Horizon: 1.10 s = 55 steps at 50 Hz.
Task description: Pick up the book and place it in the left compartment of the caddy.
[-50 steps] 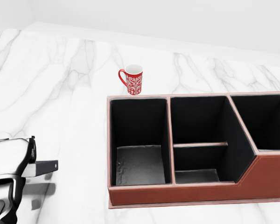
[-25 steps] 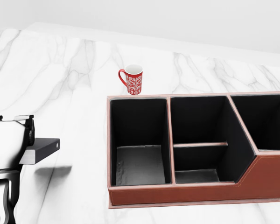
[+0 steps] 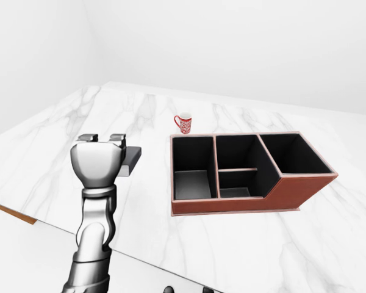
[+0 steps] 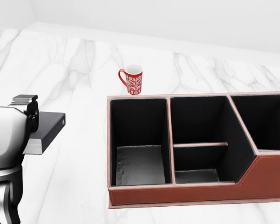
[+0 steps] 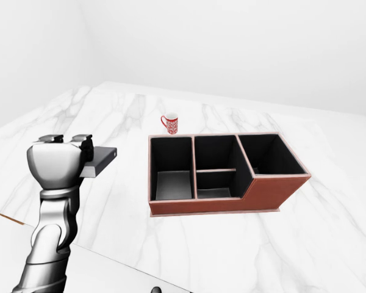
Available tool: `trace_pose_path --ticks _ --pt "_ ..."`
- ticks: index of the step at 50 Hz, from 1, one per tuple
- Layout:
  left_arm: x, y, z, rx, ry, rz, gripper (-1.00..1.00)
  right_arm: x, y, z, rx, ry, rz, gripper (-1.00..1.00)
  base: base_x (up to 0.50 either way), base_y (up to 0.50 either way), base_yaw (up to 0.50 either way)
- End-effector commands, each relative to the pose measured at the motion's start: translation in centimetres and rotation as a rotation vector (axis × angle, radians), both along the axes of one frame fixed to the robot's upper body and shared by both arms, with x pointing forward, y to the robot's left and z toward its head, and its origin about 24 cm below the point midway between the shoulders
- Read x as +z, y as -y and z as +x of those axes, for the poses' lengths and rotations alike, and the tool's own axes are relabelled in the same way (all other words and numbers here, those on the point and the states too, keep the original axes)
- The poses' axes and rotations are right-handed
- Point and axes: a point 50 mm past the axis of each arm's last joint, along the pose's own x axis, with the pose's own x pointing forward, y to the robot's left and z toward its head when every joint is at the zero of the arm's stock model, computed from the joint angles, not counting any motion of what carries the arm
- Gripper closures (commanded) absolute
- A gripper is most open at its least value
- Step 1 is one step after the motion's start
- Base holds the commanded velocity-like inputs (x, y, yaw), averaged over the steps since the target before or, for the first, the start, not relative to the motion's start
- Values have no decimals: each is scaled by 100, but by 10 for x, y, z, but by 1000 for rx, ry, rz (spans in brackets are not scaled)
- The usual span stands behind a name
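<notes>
My left hand (image 4: pixel 14 126) is shut on a dark grey book (image 4: pixel 47 129), holding it flat in the air at the head view's left edge, well left of the caddy. The book (image 5: pixel 99 161) sticks out to the right of the fist. The red-brown caddy (image 4: pixel 196 193) with black inner walls stands on the marble counter, its left compartment (image 4: pixel 141 158) holding nothing. Only the tips of my right hand show, at the bottom edge of the two eye views.
A red and white patterned mug (image 4: pixel 132 79) stands just beyond the caddy's upper left corner. The caddy has a divided middle compartment (image 4: pixel 199 144) and a right one (image 4: pixel 263 119). The counter's near edge (image 3: pixel 61 229) runs across the lower left of the left-eye view.
My left hand has risen with the book and carried it slightly to the right, toward the caddy. The caddy and mug have not moved.
</notes>
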Motion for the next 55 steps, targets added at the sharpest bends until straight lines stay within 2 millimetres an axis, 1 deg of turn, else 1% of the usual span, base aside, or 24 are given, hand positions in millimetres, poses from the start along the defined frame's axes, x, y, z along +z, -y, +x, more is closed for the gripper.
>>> trace_pose_path --ticks 1,3,8,10,18,19,22,31,35,41,48,55 --pt "20 18 -15 -69 83 -4 100 3 -1 -2 -4 8 -8 -100 0 0 0" --pt "21 23 -18 -74 92 10 100 2 0 -1 -6 9 -3 -100 0 0 0" --pt "23 26 -21 -83 94 9 100 1 1 -1 -7 7 -1 -100 0 0 0" --pt "28 33 -26 -106 103 16 100 1 0 -1 -6 4 -2 -100 0 0 0" --pt "38 46 -41 -154 118 16 100 3 -1 -2 -11 6 -9 -100 0 0 0" --pt "38 46 -41 -155 118 16 100 3 -1 -2 -11 6 -9 -100 0 0 0" --pt "34 55 -47 -187 114 23 100 2 0 -1 -10 3 -6 -100 0 0 0" --pt "32 66 -57 -235 116 14 100 1 0 -1 -10 0 -2 -100 0 0 0" --pt "33 71 -61 -257 115 13 100 0 0 -1 -9 -3 0 -100 0 0 0" --pt "39 80 -75 -311 137 2 100 -1 0 1 -6 -10 1 -100 0 0 0" --pt "43 86 -80 -333 137 -11 100 1 -1 -1 -9 -10 -6 -100 0 0 0" --pt "44 94 -80 -353 134 -3 100 -1 0 0 -6 -15 -1 -100 0 0 0"
